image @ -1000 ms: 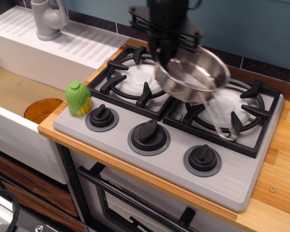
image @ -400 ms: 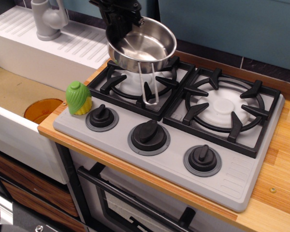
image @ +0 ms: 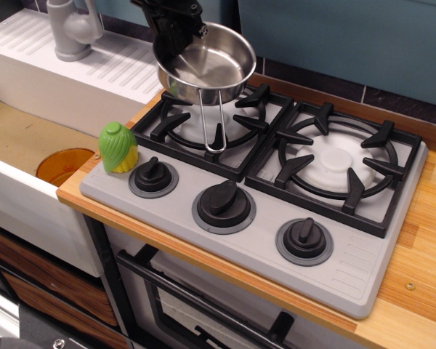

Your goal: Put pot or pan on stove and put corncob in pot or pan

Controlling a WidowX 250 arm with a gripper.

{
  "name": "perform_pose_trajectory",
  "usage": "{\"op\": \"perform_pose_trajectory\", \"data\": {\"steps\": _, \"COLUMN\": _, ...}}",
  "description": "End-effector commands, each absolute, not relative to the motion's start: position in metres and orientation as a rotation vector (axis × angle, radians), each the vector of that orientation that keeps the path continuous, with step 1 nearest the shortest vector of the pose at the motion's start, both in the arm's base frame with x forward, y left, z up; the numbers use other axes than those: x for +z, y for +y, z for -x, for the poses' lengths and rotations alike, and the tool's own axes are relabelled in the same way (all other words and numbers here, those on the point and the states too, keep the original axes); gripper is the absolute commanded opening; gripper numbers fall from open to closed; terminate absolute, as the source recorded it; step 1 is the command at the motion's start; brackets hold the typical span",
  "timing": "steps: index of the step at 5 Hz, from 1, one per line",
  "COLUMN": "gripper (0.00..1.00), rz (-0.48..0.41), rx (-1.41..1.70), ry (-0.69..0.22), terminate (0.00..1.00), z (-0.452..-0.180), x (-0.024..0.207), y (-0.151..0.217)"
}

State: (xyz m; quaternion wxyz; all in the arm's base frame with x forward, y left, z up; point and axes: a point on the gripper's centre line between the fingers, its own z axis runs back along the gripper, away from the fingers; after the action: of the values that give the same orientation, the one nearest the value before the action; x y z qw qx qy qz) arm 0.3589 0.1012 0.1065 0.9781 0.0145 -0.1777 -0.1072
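Observation:
My black gripper (image: 176,35) is shut on the far left rim of the shiny steel pan (image: 211,65) and holds it tilted just above the left burner grate (image: 203,120) of the grey stove (image: 261,196). The pan's wire-loop handle (image: 211,123) hangs down toward the front over the grate. The pan is empty. The corncob (image: 118,147), green husk with yellow at its base, stands upright on the stove's front left corner, next to the left black knob (image: 153,174).
The right burner grate (image: 338,163) is bare. Two more knobs (image: 224,202) (image: 304,237) line the stove front. A white sink with a faucet (image: 73,29) and an orange plate (image: 64,164) lies to the left. Wooden counter (image: 421,240) runs on the right.
My gripper has carried the pan from over the middle of the stove leftward to above the left burner, then a little further left and back. The corncob has not moved.

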Motion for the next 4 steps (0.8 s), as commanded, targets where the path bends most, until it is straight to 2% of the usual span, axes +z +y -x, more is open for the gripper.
{"op": "perform_pose_trajectory", "data": {"steps": 1, "gripper": 0.0, "rz": -0.032, "rx": -0.215, "ry": -0.396, "terminate": 0.0, "z": -0.3639, "x": 0.1176, "y": 0.0999}}
{"op": "perform_pose_trajectory", "data": {"steps": 3, "gripper": 0.0, "rz": -0.015, "rx": -0.233, "ry": -0.405, "terminate": 0.0, "z": -0.3627, "x": 0.1151, "y": 0.1004}}
{"op": "perform_pose_trajectory", "data": {"steps": 4, "gripper": 1.0, "rz": -0.012, "rx": -0.242, "ry": -0.403, "terminate": 0.0, "z": -0.3593, "x": 0.1149, "y": 0.1002}}
